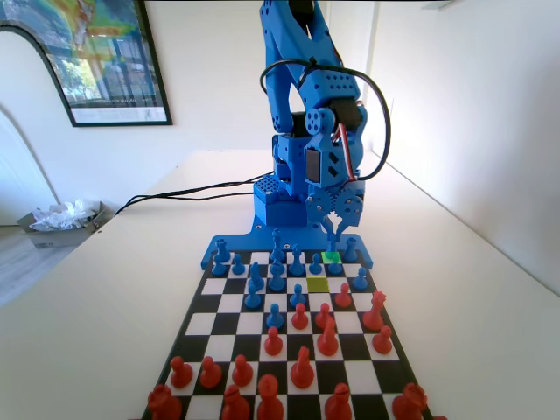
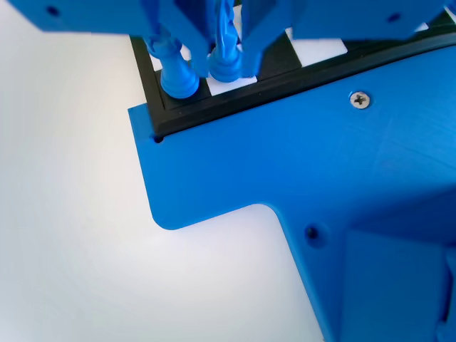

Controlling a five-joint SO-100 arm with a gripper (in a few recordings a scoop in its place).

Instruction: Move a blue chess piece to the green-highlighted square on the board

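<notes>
In the fixed view the blue arm is reaching down over the far right part of the board (image 1: pixel 229 302), and its gripper (image 1: pixel 335 233) is hanging just above the green-highlighted square (image 1: pixel 331 257), which is lying in the far row, second column from the right. A blue piece (image 1: pixel 332 251) is standing upright on that green square, its thin top rising between the two jaws. In the wrist view the same blue piece (image 2: pixel 225 50) is sitting between the jaws, which are closing in narrowly on both sides of it; whether they are actually pressing on it or only flanking it I cannot tell. A second blue piece (image 2: pixel 177 68) is standing just to the left of it in that view, on the corner square of the board (image 2: pixel 285 75). One duller yellow-olive square (image 1: pixel 317 284) is showing one row nearer the camera than the green one. I am counting about eighteen blue pieces crowding the far rows, though some are overlapping and the count is unsure. Roughly fifteen red pieces are standing in the near half, with one of them (image 1: pixel 302 368) near the middle.
</notes>
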